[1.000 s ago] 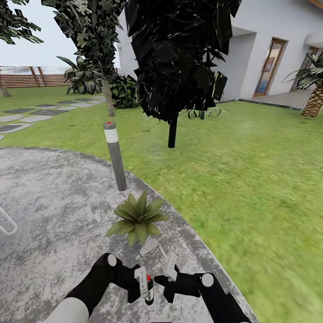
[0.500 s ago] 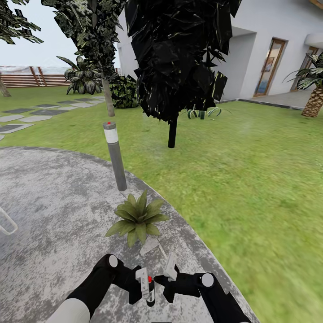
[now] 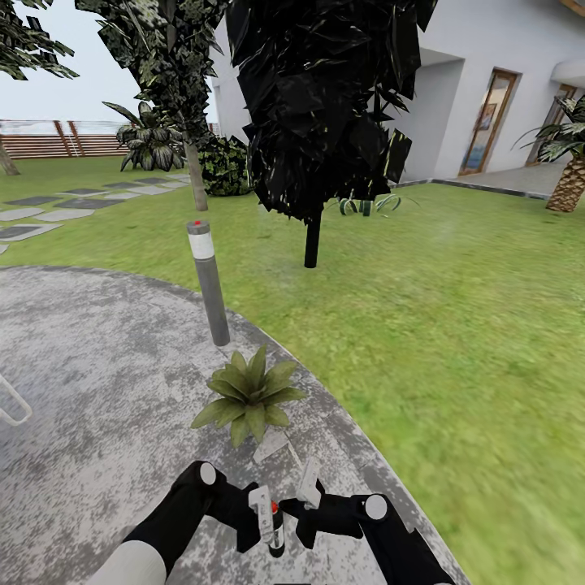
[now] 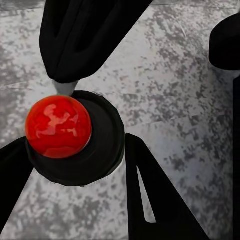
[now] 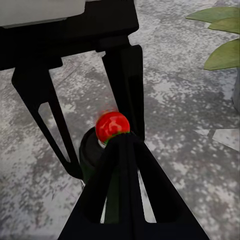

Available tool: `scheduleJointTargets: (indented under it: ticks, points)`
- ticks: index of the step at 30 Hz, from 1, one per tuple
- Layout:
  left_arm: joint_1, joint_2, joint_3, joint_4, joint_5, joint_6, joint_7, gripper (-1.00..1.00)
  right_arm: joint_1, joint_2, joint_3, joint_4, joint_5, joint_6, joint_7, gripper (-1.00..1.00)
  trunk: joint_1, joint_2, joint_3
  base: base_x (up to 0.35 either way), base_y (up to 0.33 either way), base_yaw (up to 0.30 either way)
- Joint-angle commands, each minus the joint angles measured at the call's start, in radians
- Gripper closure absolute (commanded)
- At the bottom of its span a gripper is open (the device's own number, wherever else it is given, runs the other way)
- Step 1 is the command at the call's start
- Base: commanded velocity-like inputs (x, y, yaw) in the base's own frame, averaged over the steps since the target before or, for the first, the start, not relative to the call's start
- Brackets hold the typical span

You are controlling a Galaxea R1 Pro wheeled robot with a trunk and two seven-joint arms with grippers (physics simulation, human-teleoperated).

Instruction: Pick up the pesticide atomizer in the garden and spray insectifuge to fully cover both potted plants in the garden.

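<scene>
My left gripper [image 3: 265,520] is low at the near edge of the scene, over the round stone patio [image 3: 97,382]. It is closed on the pesticide atomizer [image 4: 58,126], which here is a dark round body with a glossy red knob on top. In the left wrist view the black body sits squeezed between my two fingers [image 4: 150,200], one on either side and each against its wall. The red knob stands proud of them. The atomizer is upright in my grip and hangs just above the mottled grey stone.

My right gripper [image 3: 302,497] is just to the right of the left one, nearly touching it. In the right wrist view its two fingers run together to a narrow point with nothing between them. That point sits right against the red knob, on the near side of the atomizer.

One potted plant [image 3: 248,394] stands a little farther out on the patio, straight beyond both grippers. It is a low rosette of broad pointed green leaves. A leaf or two of it shows at the edge of the right wrist view. Beyond the plant a grey post [image 3: 210,284] with a pale band rises at the patio's rim. The lawn [image 3: 455,341] spreads to the right and far side, under a dark-leaved tree [image 3: 325,106].
</scene>
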Motion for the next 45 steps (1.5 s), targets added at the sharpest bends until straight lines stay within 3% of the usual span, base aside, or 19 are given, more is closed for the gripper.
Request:
scheduleJointTargets:
  ticks: [1, 10, 14, 17, 21, 23, 25, 28, 29, 32, 35, 37, 39, 41, 42, 43, 45]
  points:
    - [0.000, -0.001, 0.000, -0.001, -0.004, 0.001, -0.004, 1.00, 0.000, 0.000, -0.001, -0.001, 0.010, -0.006, 0.000, 1.00, 0.000, 0.000, -0.001, 0.000, 0.000, 0.000]
    - [0.000, 0.002, 0.001, 0.002, -0.007, -0.002, -0.004, 1.00, 0.000, 0.000, -0.001, -0.001, 0.010, -0.006, -0.001, 1.00, 0.000, 0.000, -0.001, 0.000, 0.000, 0.000]
    - [0.005, 0.025, 0.005, 0.003, -0.009, -0.006, -0.004, 1.00, 0.000, 0.000, -0.001, 0.000, 0.010, -0.006, 0.000, 1.00, 0.000, 0.000, -0.001, 0.000, 0.000, 0.000]
    - [0.011, 0.079, 0.008, 0.003, -0.009, -0.006, -0.004, 1.00, 0.000, 0.000, -0.001, 0.001, 0.010, -0.006, 0.000, 1.00, 0.000, 0.000, -0.001, 0.000, 0.000, 0.000]
    - [0.013, 0.179, 0.011, 0.005, 0.000, -0.010, -0.001, 1.00, 0.000, -0.001, -0.001, 0.004, 0.012, -0.007, 0.001, 1.00, 0.000, 0.000, -0.001, 0.000, 0.000, 0.000]
    - [0.013, 0.217, 0.014, 0.023, 0.003, -0.010, 0.000, 1.00, 0.000, -0.002, -0.001, 0.006, 0.014, -0.007, 0.000, 1.00, 0.000, 0.000, -0.001, 0.000, 0.000, 0.000]
    - [0.013, 0.248, 0.034, 0.041, 0.003, -0.012, 0.003, 1.00, 0.000, -0.002, -0.001, 0.007, 0.015, -0.007, 0.000, 1.00, 0.000, 0.000, -0.001, 0.000, 0.000, 0.000]
    - [0.013, 0.270, 0.075, 0.047, 0.002, -0.026, 0.029, 1.00, 0.000, -0.008, -0.004, 0.010, 0.017, -0.007, -0.001, 1.00, 0.000, 0.000, -0.001, 0.000, 0.000, 0.000]
    - [0.013, 0.287, 0.088, 0.047, 0.002, -0.036, 0.040, 1.00, 0.000, -0.009, -0.005, 0.011, 0.017, -0.008, -0.001, -1.00, 0.000, 0.000, -0.001, 0.000, 0.000, 0.000]
    - [0.013, 0.324, 0.132, 0.053, 0.005, -0.049, 0.053, 1.00, 0.000, -0.011, -0.007, 0.012, 0.017, -0.009, -0.001, -1.00, 0.000, 0.000, -0.001, 0.000, 0.000, 0.000]
    - [0.014, 0.328, 0.194, 0.080, 0.008, -0.050, 0.077, 1.00, 0.000, -0.013, -0.013, 0.015, 0.017, -0.009, -0.009, -1.00, 0.000, 0.000, -0.001, 0.000, 0.000, 0.000]
    - [0.014, 0.323, 0.263, 0.106, 0.013, -0.051, 0.144, 1.00, 0.000, -0.029, -0.014, 0.028, 0.016, -0.011, -0.035, -1.00, 0.000, 0.000, -0.001, 0.000, 0.000, 0.000]
    - [0.014, 0.317, 0.348, 0.141, 0.018, -0.050, 0.236, 1.00, 0.000, -0.048, -0.016, 0.060, 0.013, -0.012, -0.118, -1.00, 0.000, 0.000, -0.001, 0.000, 0.000, 0.000]
    - [0.014, 0.299, 0.426, 0.182, 0.025, -0.045, 0.318, 1.00, 0.000, -0.057, -0.029, 0.104, 0.012, -0.011, -0.288, -1.00, 0.000, 0.000, -0.001, 0.000, 0.000, 0.000]
    - [0.014, 0.290, 0.441, 0.189, 0.032, -0.043, 0.342, 1.00, 0.000, -0.060, -0.047, 0.127, 0.011, -0.012, -0.349, -1.00, 0.000, 0.000, -0.001, 0.000, 0.000, 0.000]
    - [0.014, 0.272, 0.456, 0.195, 0.051, -0.039, 0.385, 1.00, 0.000, -0.066, -0.089, 0.173, 0.010, -0.016, -0.434, -1.00, 0.000, 0.000, -0.001, 0.000, 0.000, 0.000]
    - [0.013, 0.231, 0.467, 0.199, 0.083, -0.025, 0.465, 1.00, 0.001, -0.087, -0.180, 0.242, 0.010, -0.052, -0.516, -1.00, 0.000, 0.000, -0.001, 0.000, 0.000, 0.000]
